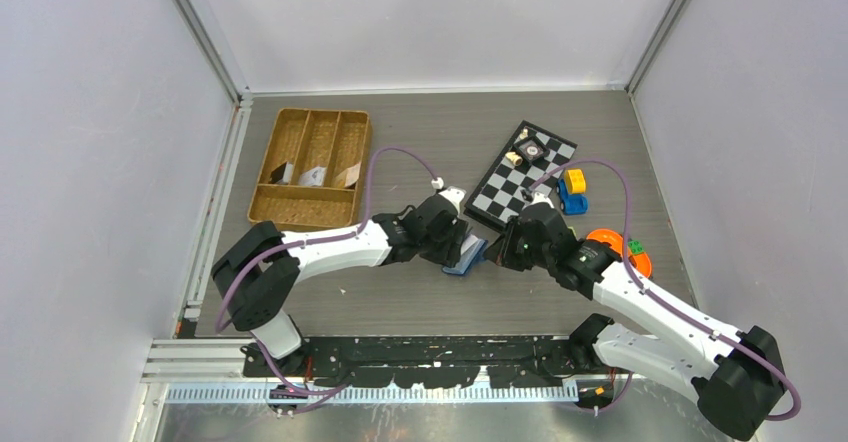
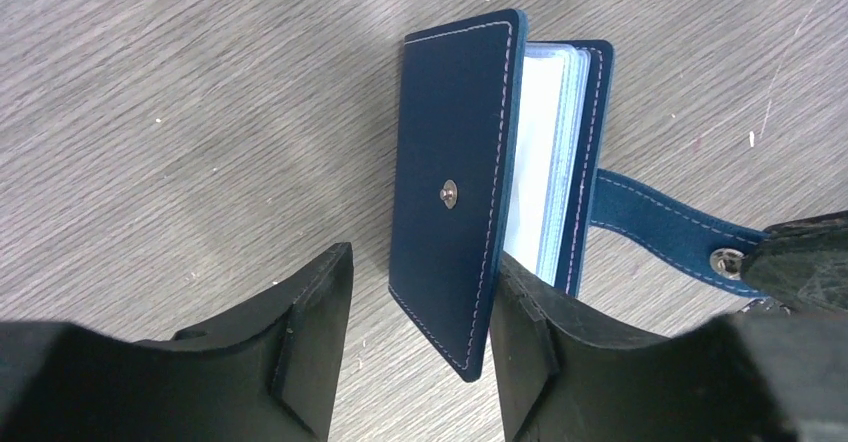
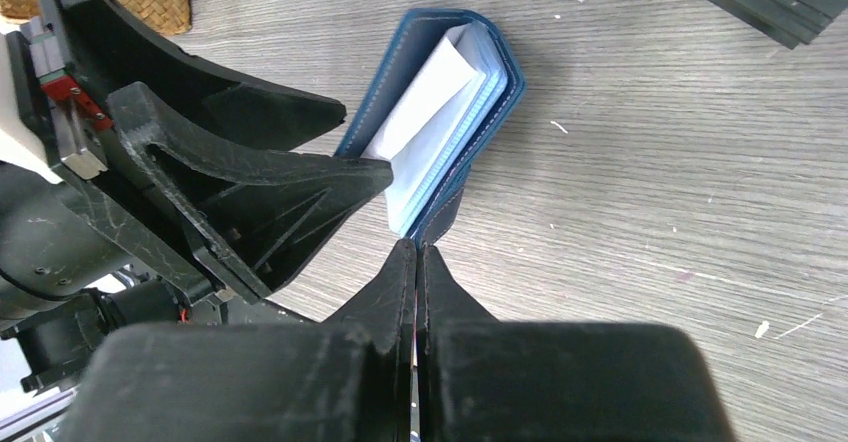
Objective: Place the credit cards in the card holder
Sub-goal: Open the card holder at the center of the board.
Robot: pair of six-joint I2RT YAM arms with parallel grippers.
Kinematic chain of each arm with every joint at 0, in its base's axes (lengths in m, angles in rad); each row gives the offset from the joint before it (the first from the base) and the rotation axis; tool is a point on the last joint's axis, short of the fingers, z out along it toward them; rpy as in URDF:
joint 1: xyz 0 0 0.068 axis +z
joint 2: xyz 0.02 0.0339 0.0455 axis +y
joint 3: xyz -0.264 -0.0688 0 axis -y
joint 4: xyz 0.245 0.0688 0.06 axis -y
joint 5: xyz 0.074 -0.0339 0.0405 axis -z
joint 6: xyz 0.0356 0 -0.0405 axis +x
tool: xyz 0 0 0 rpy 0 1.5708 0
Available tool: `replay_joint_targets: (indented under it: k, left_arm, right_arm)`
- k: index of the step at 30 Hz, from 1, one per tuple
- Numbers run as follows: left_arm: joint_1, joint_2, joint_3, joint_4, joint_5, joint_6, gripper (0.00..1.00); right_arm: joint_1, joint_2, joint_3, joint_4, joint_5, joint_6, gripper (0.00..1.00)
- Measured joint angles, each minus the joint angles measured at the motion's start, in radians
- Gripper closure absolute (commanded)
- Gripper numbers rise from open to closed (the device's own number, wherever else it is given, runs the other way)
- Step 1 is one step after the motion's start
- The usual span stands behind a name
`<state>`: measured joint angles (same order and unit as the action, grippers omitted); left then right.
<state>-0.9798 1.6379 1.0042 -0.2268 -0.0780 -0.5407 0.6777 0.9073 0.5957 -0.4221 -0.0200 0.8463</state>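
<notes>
The navy card holder (image 1: pixel 466 258) stands on edge, partly open, on the table between my two grippers. My left gripper (image 2: pixel 425 262) is open around its front cover (image 2: pixel 450 142): the right finger (image 2: pixel 520 332) touches the cover's edge and the left finger stands apart. Pale inner pockets (image 2: pixel 545 152) show behind the cover. My right gripper (image 3: pixel 417 247) is shut on the holder's snap tab (image 2: pixel 660 222). The credit cards, one dark (image 1: pixel 283 172), one white (image 1: pixel 314 175) and one tan (image 1: pixel 352 174), lie in the wicker tray.
The brown wicker tray (image 1: pixel 300 220) sits at the back left. A checkerboard (image 1: pixel 500 187) with small pieces lies at the back right, a blue toy car (image 1: pixel 572 202) and an orange disc (image 1: pixel 615 242) beside it. The left gripper's body (image 3: pixel 250 182) crowds the right wrist view.
</notes>
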Motion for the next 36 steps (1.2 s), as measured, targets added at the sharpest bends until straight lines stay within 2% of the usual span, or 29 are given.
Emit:
replay_joint_targets:
  k: [3, 8, 11, 15, 18, 20, 21, 23, 27, 33, 36]
  left_arm:
    - [-0.003, 0.0, 0.0, -0.006, -0.019, 0.0, 0.52]
    - [-0.008, 0.0, 0.005, -0.031, -0.07, 0.005, 0.72]
    - [-0.008, 0.0, 0.005, -0.042, -0.09, 0.01, 0.74]
    - [-0.008, 0.0, 0.005, -0.058, -0.114, 0.011, 0.81]
    - [-0.008, 0.0, 0.005, -0.058, -0.12, 0.008, 0.88]
    - [-0.008, 0.0, 0.005, -0.054, -0.119, 0.002, 0.98]
    - [-0.008, 0.0, 0.004, -0.052, -0.119, -0.002, 1.0]
    - [-0.008, 0.0, 0.0, -0.044, -0.114, -0.005, 1.0]
    - [-0.008, 0.0, -0.005, -0.033, -0.109, -0.016, 1.0]
    - [-0.008, 0.0, -0.013, -0.016, -0.104, -0.034, 1.0]
    - [-0.008, -0.002, -0.019, -0.006, -0.1, -0.041, 1.0]
  right_arm:
    - [0.0, 0.0, 0.0, -0.014, 0.02, 0.0, 1.0]
    - [0.0, 0.001, -0.004, -0.04, 0.067, 0.0, 1.0]
    - [0.0, 0.016, -0.01, -0.059, 0.105, 0.002, 0.99]
    - [0.0, 0.07, -0.021, -0.085, 0.167, 0.005, 0.95]
    - [0.0, 0.122, -0.024, -0.106, 0.216, 0.007, 0.82]
    - [0.0, 0.137, -0.024, -0.116, 0.243, 0.009, 0.7]
    - [0.0, 0.138, -0.024, -0.124, 0.255, 0.009, 0.65]
    - [0.0, 0.13, -0.024, -0.135, 0.269, 0.006, 0.56]
    - [0.0, 0.06, -0.022, -0.158, 0.283, 0.001, 0.46]
    - [0.002, -0.117, 0.005, -0.187, 0.309, -0.016, 0.44]
    - [0.002, -0.16, 0.029, -0.18, 0.293, -0.022, 0.47]
